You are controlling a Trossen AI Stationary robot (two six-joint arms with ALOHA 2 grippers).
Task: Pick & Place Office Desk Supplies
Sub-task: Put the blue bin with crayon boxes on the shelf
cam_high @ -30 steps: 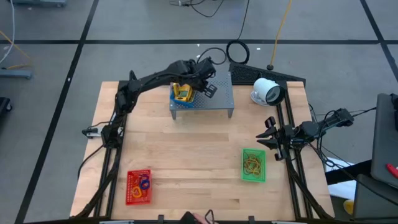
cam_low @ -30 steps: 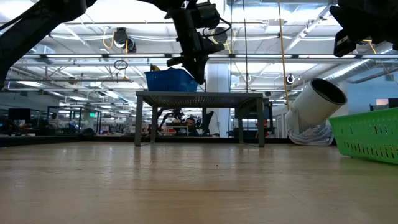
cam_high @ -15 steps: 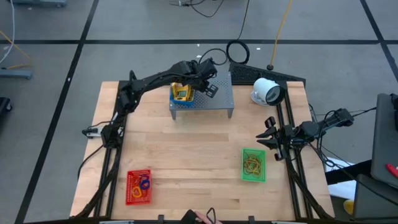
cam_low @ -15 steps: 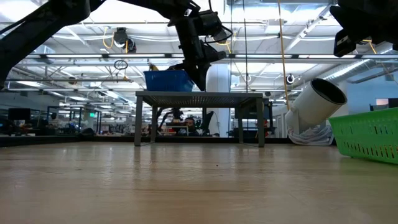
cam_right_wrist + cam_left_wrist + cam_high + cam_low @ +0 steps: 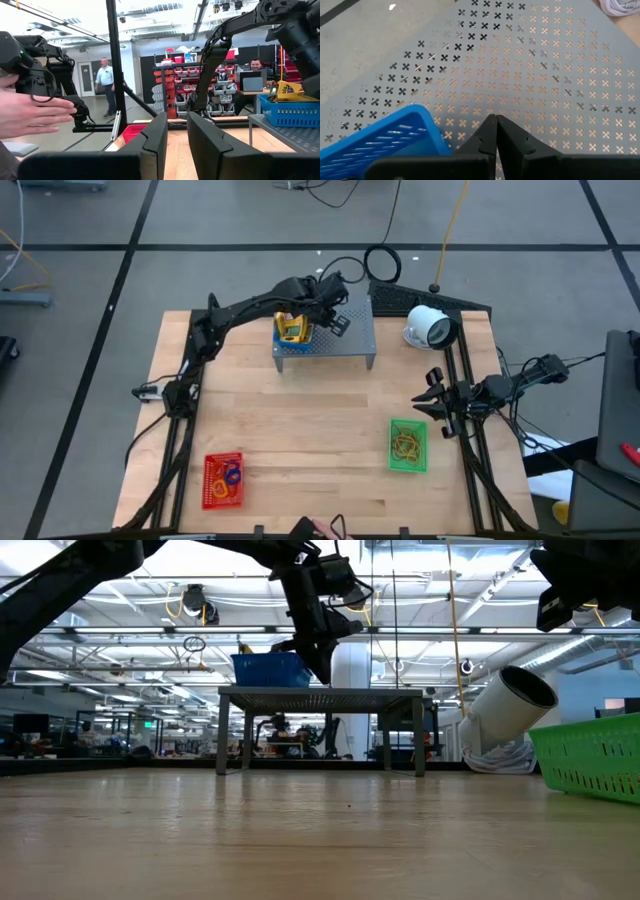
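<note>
Blue basket (image 5: 291, 330) with crayon pack (image 5: 293, 331) sits on grey stand (image 5: 345, 340), at worktop's (image 5: 300, 430) 12 o'clock. Left pincer (image 5: 495, 131) clenched, empty, just beside basket at its 3 o'clock. Right pincer (image 5: 176, 131) parted, empty, idle at worktop's 3 o'clock. We judge: open left first, straddle basket wall, avoid shoving it.

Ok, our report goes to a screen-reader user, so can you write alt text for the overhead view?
The left gripper, shut and empty, hangs over a grey perforated stand beside a blue basket of yellow crayon packs. The right gripper waits at the table's right edge, above a green basket; a red basket sits front left.
</note>
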